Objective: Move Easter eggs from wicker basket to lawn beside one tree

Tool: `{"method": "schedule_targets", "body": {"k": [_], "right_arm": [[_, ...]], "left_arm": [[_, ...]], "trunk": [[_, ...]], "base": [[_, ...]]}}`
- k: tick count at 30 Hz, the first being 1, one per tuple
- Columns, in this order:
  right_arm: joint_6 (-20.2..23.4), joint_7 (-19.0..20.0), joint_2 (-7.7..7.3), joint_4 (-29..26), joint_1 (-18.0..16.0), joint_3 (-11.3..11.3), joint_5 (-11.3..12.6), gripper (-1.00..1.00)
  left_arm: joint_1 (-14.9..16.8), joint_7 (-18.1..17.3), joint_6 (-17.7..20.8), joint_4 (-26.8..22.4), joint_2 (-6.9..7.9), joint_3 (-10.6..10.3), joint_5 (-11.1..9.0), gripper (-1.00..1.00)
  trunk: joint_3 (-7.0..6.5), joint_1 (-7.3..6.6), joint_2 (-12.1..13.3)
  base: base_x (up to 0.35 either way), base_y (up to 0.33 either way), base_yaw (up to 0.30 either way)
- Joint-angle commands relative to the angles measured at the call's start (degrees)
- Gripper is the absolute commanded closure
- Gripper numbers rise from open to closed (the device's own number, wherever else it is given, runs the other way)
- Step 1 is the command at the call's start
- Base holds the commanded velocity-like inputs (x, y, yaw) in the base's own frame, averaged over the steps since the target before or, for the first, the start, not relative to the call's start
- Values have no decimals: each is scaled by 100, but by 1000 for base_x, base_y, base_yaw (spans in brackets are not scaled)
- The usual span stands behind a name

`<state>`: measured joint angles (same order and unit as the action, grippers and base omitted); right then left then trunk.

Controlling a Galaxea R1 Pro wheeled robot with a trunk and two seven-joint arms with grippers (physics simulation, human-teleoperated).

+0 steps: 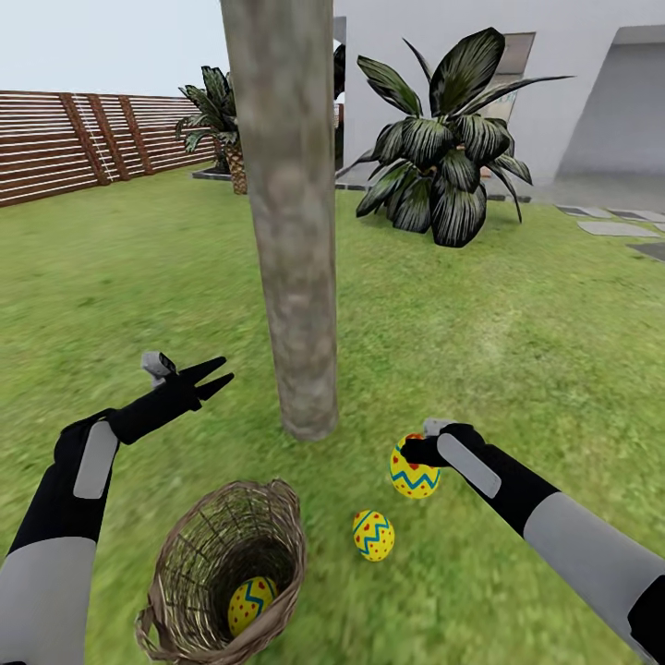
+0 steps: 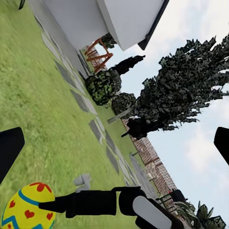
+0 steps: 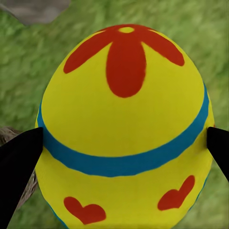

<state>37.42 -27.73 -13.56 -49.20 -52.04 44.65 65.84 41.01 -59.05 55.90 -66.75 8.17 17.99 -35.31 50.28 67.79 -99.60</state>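
the left pincer (image 1: 214, 377) hangs released over the lawn (image 1: 111, 277), fingers spread, left of the tree (image 1: 291, 222). below it the basket (image 1: 185, 577) lies tilted on the grass with one egg (image 1: 249, 602) inside. a second egg (image 1: 373, 535) rests on the lawn right of the basket, near the trunk. the right pincer (image 1: 406, 453) is clenched on the third egg (image 1: 415, 473), just right of the trunk's foot.

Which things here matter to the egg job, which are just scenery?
Job: yellow egg in right tool; yellow egg on grass; yellow egg inside woven twig basket; twig basket; pale grey trunk; green lawn.
Scenery: dark striped-leaf plant; brown slat fence; white house wall.
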Motion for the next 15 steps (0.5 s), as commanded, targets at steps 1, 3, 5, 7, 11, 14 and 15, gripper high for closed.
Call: {"method": "schedule_targets", "body": {"k": [1, 3, 5, 7, 11, 14, 15], "right_arm": [[-7, -57, -6, -10, -8, 26, 60, 100], [-7, -57, -6, 1, -8, 26, 60, 100], [-8, -61, -6, 5, -8, 26, 58, 100], [-17, -61, -6, 12, -8, 26, 58, 100], [-39, -58, 16, 103, -8, 28, 54, 100], [-42, -67, 29, 148, -8, 31, 52, 100], [-42, -72, 45, 224, -9, 32, 27, 100]], "left_arm": [[2, -23, 26, 7, 0, 3, -4, -100], [-3, -37, 26, 3, 1, 3, -17, -100], [-5, -26, 26, -10, -1, 3, -19, -100], [-5, -13, 26, -7, -7, 3, -20, -100], [-5, -41, 75, -43, 1, 15, -28, -100], [-5, -46, 95, -51, 2, 20, -36, -100], [-5, -51, 105, -83, 3, 18, -37, -100]], "trunk": [[5, 0, -2], [23, 22, -43], [59, 65, -123], [95, 109, -203], [166, 197, -363], [220, 263, -484], [238, 285, -524]], "base": [[0, 0, 0], [0, 0, 0], [0, 0, 0], [0, 0, 0], [0, 0, 0], [0, 0, 0], [0, 0, 0]]}}
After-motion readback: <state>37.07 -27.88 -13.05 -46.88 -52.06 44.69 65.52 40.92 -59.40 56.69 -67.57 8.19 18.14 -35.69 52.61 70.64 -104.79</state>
